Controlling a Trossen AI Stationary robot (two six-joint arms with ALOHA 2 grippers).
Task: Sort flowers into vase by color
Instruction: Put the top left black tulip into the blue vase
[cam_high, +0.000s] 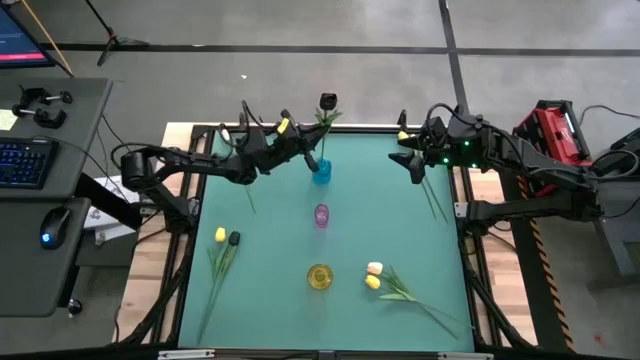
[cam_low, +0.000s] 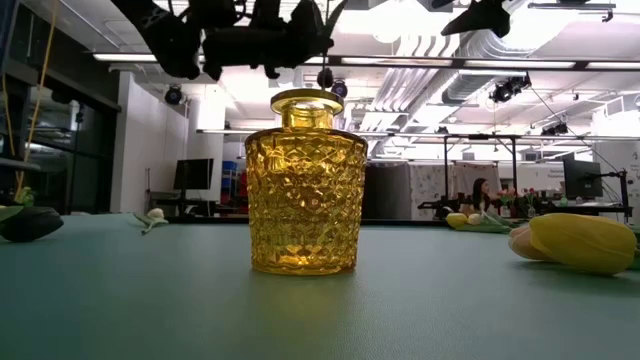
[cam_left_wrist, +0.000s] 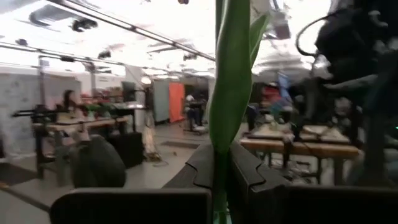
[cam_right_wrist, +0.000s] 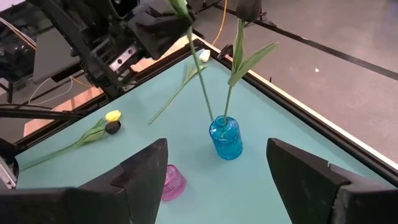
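Left gripper (cam_high: 292, 140) is at the far side of the bench, fingers pressed on a dark tulip (cam_right_wrist: 198, 68) whose stem slants down into the blue vase (cam_right_wrist: 225, 138). Right gripper (cam_high: 413, 160), fingers spread, hovers empty, well apart to the right.

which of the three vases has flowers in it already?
The blue vase at the far end of the mat: stems stand in it. The pink vase and yellow vase hold none.
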